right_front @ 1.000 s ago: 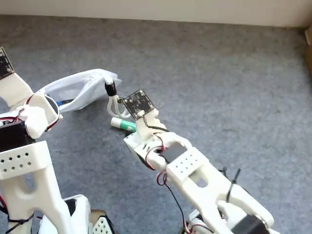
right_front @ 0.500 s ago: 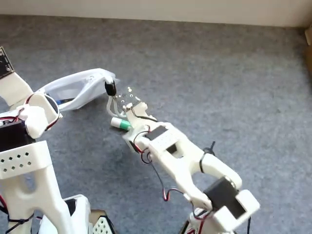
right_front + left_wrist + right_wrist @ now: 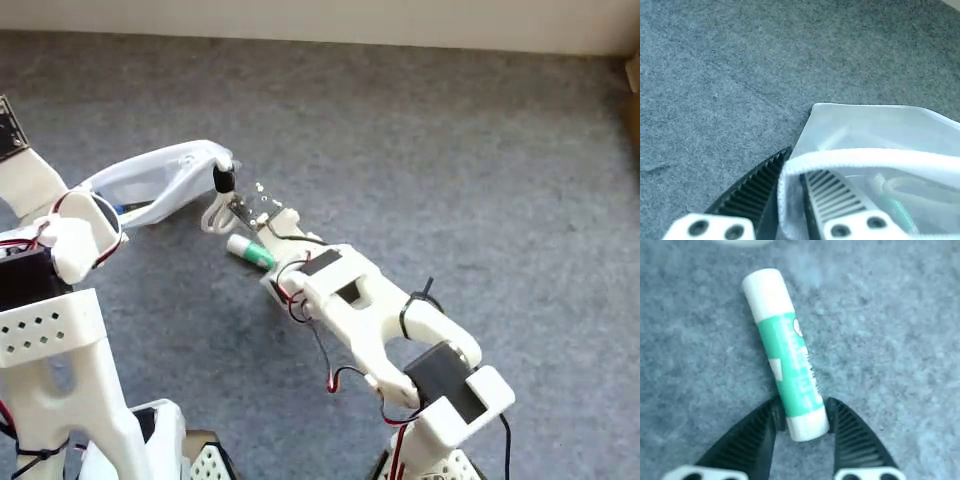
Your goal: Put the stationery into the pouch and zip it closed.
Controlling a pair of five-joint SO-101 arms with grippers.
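A glue stick with a green label and white cap lies on the grey carpet, also seen beside the pouch in the high view. My right gripper is down at the stick's bottom end, one black finger at each side, open around it. The cap end points away from the gripper, toward the pouch. The translucent white pouch hangs open and raised off the carpet. Its rim runs between the ridged fingers of my left gripper, which is shut on the pouch. Something blue shows inside the pouch.
A black cable strap sits at the pouch's end nearest the glue stick, with white cable loops below it. Open grey carpet spreads to the right and far side. A pale wall edge runs along the back.
My right arm rolled its wrist over and came down so its fingers flank the glue stick's end. The stick shifted slightly toward the pouch. The left arm and pouch stayed put.
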